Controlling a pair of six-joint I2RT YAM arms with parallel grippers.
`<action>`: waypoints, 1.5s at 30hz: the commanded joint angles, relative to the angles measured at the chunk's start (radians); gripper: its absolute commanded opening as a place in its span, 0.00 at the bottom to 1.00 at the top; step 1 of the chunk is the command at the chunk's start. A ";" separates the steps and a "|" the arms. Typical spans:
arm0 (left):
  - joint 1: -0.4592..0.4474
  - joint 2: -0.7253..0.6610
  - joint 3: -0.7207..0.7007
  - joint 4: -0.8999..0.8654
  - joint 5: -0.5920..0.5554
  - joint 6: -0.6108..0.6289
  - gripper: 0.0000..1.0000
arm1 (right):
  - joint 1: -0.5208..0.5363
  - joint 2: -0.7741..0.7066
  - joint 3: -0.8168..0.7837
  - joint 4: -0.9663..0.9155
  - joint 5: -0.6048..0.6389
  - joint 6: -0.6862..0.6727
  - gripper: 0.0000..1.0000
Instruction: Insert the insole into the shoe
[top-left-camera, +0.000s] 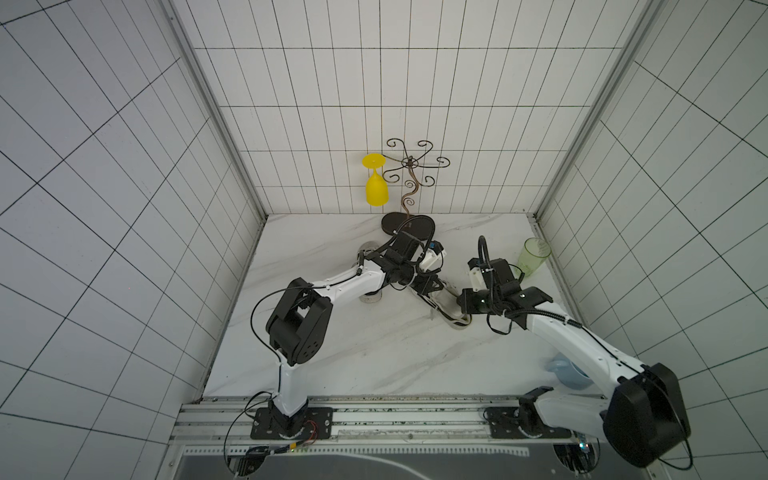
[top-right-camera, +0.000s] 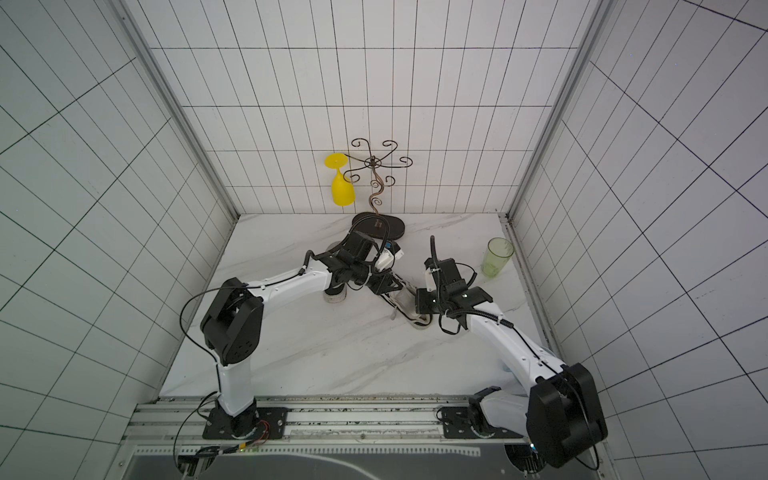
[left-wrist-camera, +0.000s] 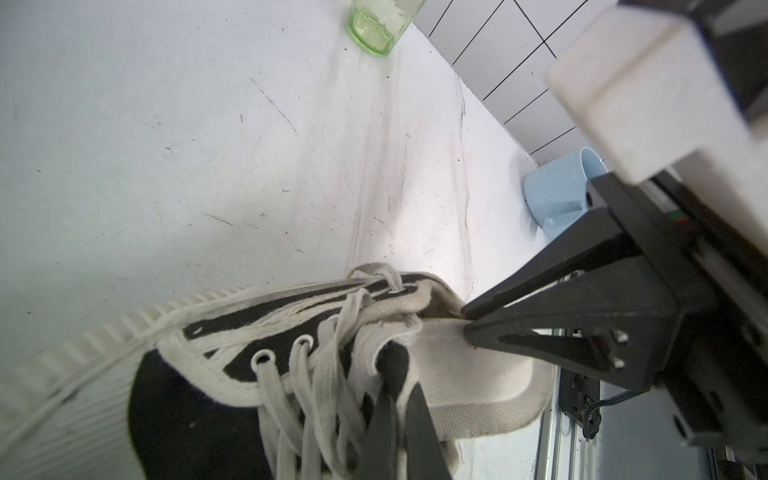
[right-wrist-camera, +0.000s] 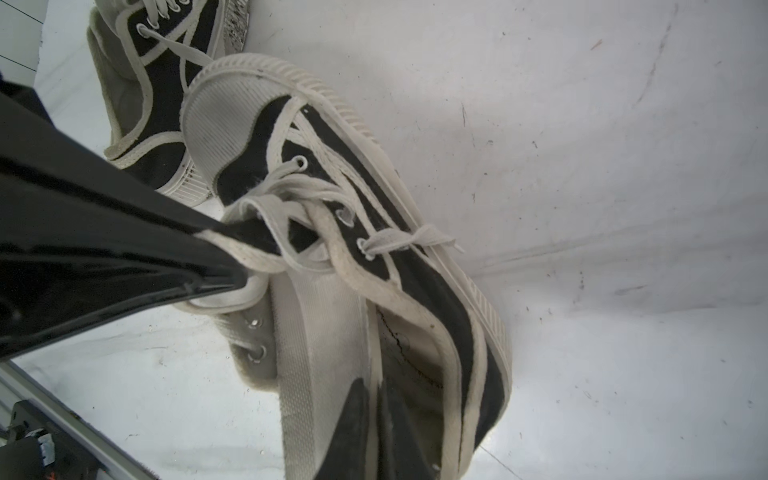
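Currently the shoe (right-wrist-camera: 399, 249) lies at centre-right in both top views, between the two arms, and appears rolled partly onto its side. The insole (left-wrist-camera: 478, 374) is part-way in. Its forepart is hidden inside, and its heel end projects from the opening at lower right of the left wrist view.

The left gripper (right-wrist-camera: 235, 270) is clamped on the lace-side edge of the shoe. The right gripper (left-wrist-camera: 467, 322) is closed on the insole just at the collar.

Recommended procedure:
- Use the left grip as the anchor.
- Feed the insole toward the toe, flat along the sole.
- Re-grip nearer the heel end as it advances.
- Avoid trapping laces or buckling the insole.

White tiled walls (top-left-camera: 104, 166) enclose a scuffed, marbled table (top-left-camera: 374, 353). A rack (top-left-camera: 409, 166) stands at upper centre, with a yellow glass (top-left-camera: 376, 187) hung inverted on it. A second shoe (right-wrist-camera: 158, 83) lies beneath the left arm. A green cup (top-left-camera: 533, 257) stands at the right edge, and a blue mug (left-wrist-camera: 557, 191) at lower right.
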 joint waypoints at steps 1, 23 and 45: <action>-0.002 -0.012 0.009 0.067 0.071 -0.014 0.00 | 0.035 -0.029 -0.080 0.150 0.089 -0.008 0.09; 0.006 0.001 0.006 0.005 0.103 0.030 0.00 | 0.098 -0.045 -0.249 0.456 0.302 -0.163 0.02; 0.013 0.019 0.011 -0.019 0.141 0.047 0.00 | 0.111 0.116 -0.248 0.630 0.323 -0.274 0.00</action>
